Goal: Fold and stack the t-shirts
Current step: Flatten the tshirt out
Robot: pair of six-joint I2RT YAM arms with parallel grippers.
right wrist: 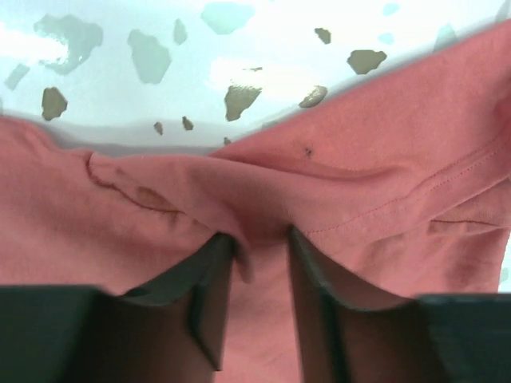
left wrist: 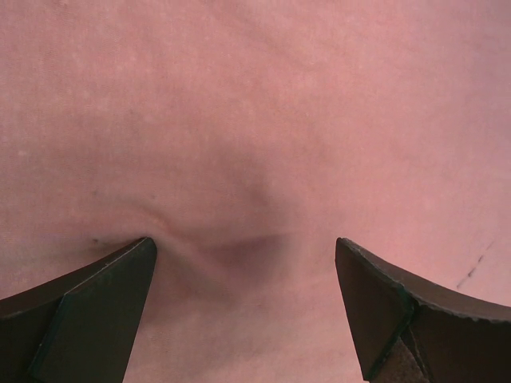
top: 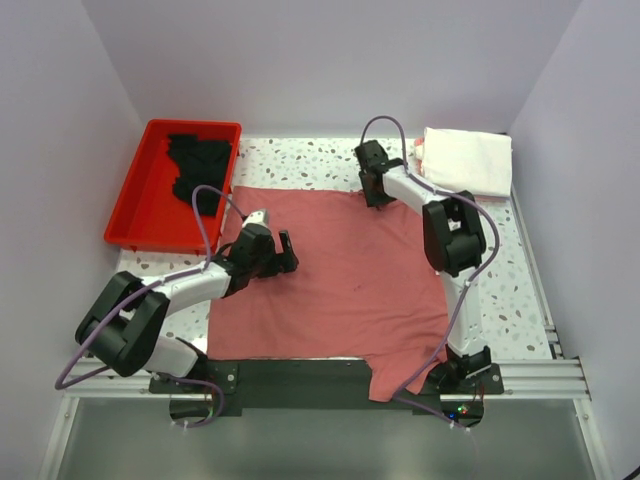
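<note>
A dusty-rose t-shirt (top: 330,270) lies spread flat over the middle of the table, one sleeve hanging over the near edge. My left gripper (top: 284,254) rests on its left part, jaws wide open, fingertips pressing into the cloth (left wrist: 255,120) with a slight wrinkle between them. My right gripper (top: 375,192) is at the shirt's far edge. Its fingers have narrowed round a bunched fold of the hem (right wrist: 399,159), and cloth fills the gap at the right gripper (right wrist: 262,239). A black t-shirt (top: 200,165) lies crumpled in the tray. A folded white t-shirt (top: 468,160) sits at the back right.
The red tray (top: 130,215) stands at the back left, beside the spread shirt. A pinkish cloth edge (top: 421,150) shows under the white shirt. The speckled tabletop (right wrist: 263,48) shows just beyond the hem. Purple walls close in three sides.
</note>
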